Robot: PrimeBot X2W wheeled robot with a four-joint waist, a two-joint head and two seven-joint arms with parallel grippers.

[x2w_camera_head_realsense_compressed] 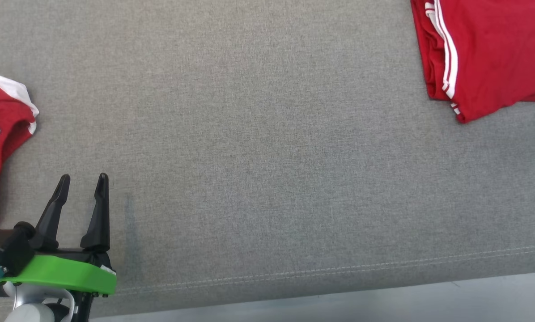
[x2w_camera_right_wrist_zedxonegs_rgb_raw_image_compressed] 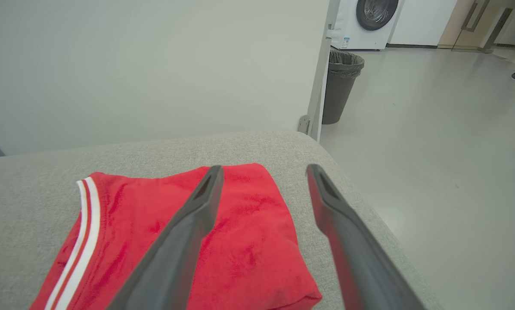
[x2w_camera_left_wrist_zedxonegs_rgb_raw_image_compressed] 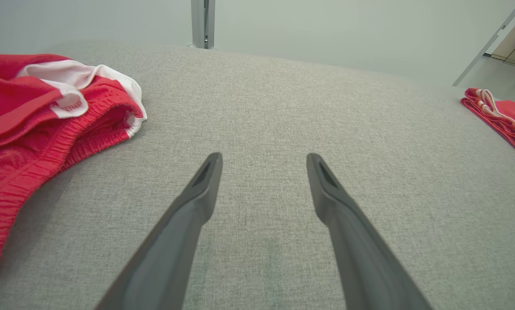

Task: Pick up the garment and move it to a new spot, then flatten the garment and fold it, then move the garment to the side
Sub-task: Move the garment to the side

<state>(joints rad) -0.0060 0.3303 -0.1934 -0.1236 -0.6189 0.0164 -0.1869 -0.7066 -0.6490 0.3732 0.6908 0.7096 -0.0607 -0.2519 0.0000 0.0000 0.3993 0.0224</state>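
Note:
A folded red garment point(x2w_camera_head_realsense_compressed: 491, 53) with white stripes lies at the far right of the grey table point(x2w_camera_head_realsense_compressed: 267, 156). In the right wrist view the same garment point(x2w_camera_right_wrist_zedxonegs_rgb_raw_image_compressed: 240, 241) sits near the table's corner. My right gripper point(x2w_camera_right_wrist_zedxonegs_rgb_raw_image_compressed: 264, 168) hovers over it, open, with nothing between its fingers. In the left wrist view the garment point(x2w_camera_left_wrist_zedxonegs_rgb_raw_image_compressed: 505, 120) shows far off to the right. My left gripper point(x2w_camera_head_realsense_compressed: 83, 179) hovers at the near left, open and empty point(x2w_camera_left_wrist_zedxonegs_rgb_raw_image_compressed: 264, 159), pointing across bare cloth.
A second, crumpled red garment point(x2w_camera_head_realsense_compressed: 3, 125) with white trim point(x2w_camera_left_wrist_zedxonegs_rgb_raw_image_compressed: 33, 120) lies at the table's left edge, close to my left gripper. The table's near edge point(x2w_camera_head_realsense_compressed: 294, 286) borders the floor. A grey bin point(x2w_camera_right_wrist_zedxonegs_rgb_raw_image_compressed: 341, 86) and a washing machine point(x2w_camera_right_wrist_zedxonegs_rgb_raw_image_compressed: 369, 21) stand beyond the right corner.

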